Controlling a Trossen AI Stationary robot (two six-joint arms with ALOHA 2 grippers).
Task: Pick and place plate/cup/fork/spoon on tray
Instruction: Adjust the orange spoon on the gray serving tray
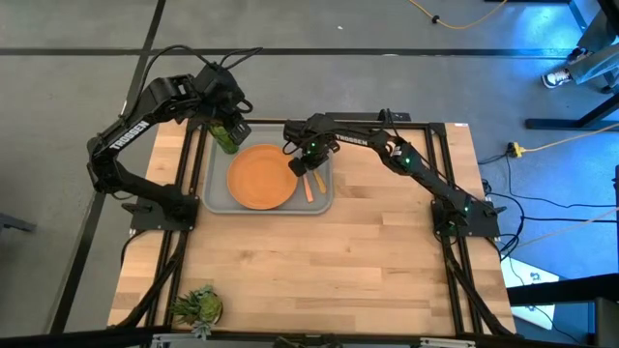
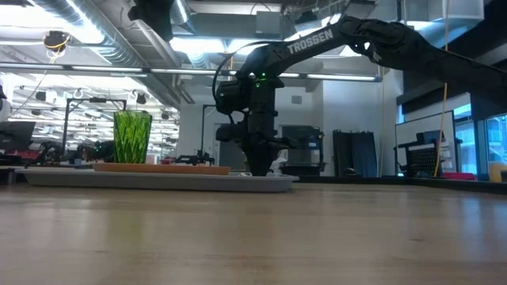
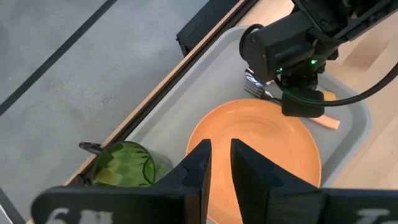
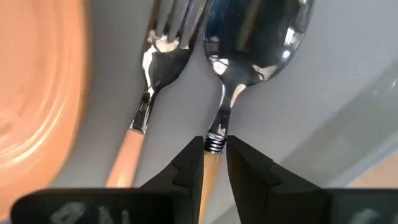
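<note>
Four pieces lie on the tray

On the bench, the tray carries the plate, the cup, then fork and spoon side by side; the right end effector has its fingers clamped on the spoon's handle, probably to set it straight, while the left end effector, fingers apart, hovers over the tray.

1 tray, 1 plate, 1 cup, 1 fork, 1 spoon

Grey floor, yellow cable, ceiling lights.
</note>
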